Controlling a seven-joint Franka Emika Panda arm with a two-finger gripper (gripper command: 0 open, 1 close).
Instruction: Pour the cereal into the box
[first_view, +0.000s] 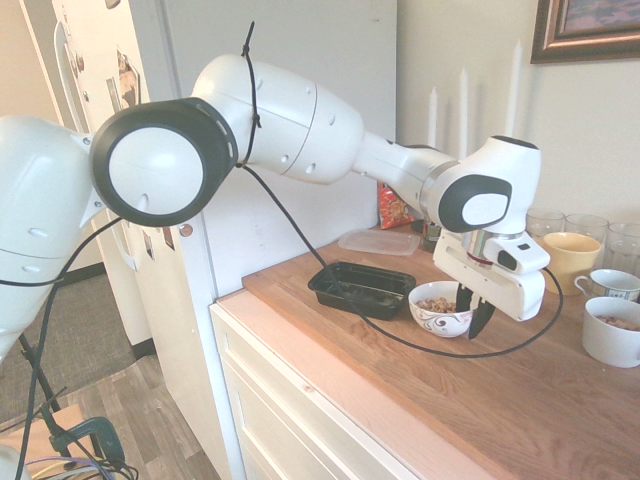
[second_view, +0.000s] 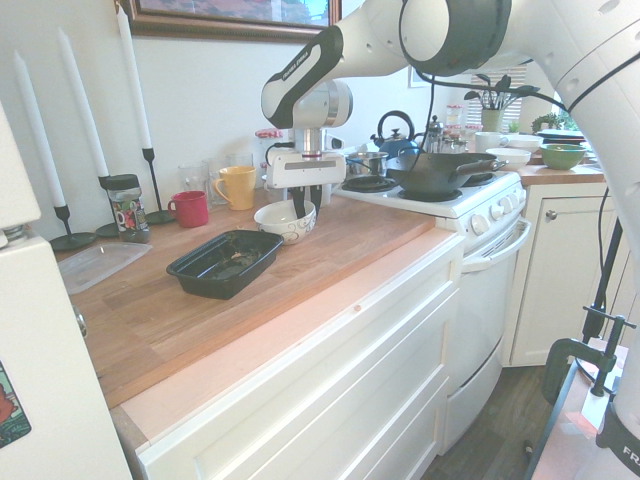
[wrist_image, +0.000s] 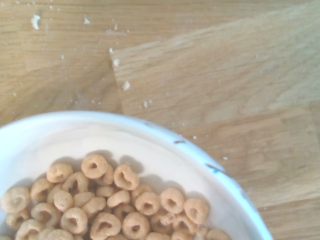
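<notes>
Robot arm w/ two-finger gripper (first_view: 473, 312) at a wooden counter (second_view: 330, 236), seen from two exterior cams and one wrist cam. The gripper points down at the patterned white bowl (first_view: 441, 312), on the side of the bowl away from the black tray; its dark fingers (first_view: 482, 319) stand partly open, a narrow gap between them, one at the inner side of the rim and the other outside it, so that the bowl wall lies between; whether they press on the wall can't be told. The bowl sits upright on the counter. Cereal (wrist_image: 105, 210), i.e. small light-brown rings, lies heaped inside the bowl; white crumbs (wrist_image: 126, 86) dot the wood next to it (wrist view). The black tray (second_view: 226, 264), shallow and rectangular w/ rounded corners, is the box of the task and rests on the counter near the bowl, apart from it in the second exterior view. Beyond the tray: a clear flat lid (first_view: 379, 242), an orange snack bag (first_view: 394, 207) and a dark-lidded jar (second_view: 128, 209). Along the wall: white candles (second_view: 83, 103) in dark holders, a red mug (second_view: 189, 209), a yellow mug (second_view: 237, 188) and clear glasses (first_view: 622, 246). Nr. the right edge of the first exterior view: a small patterned cup (first_view: 614, 284) and a white mug (first_view: 611, 333) w/ brownish contents
</notes>
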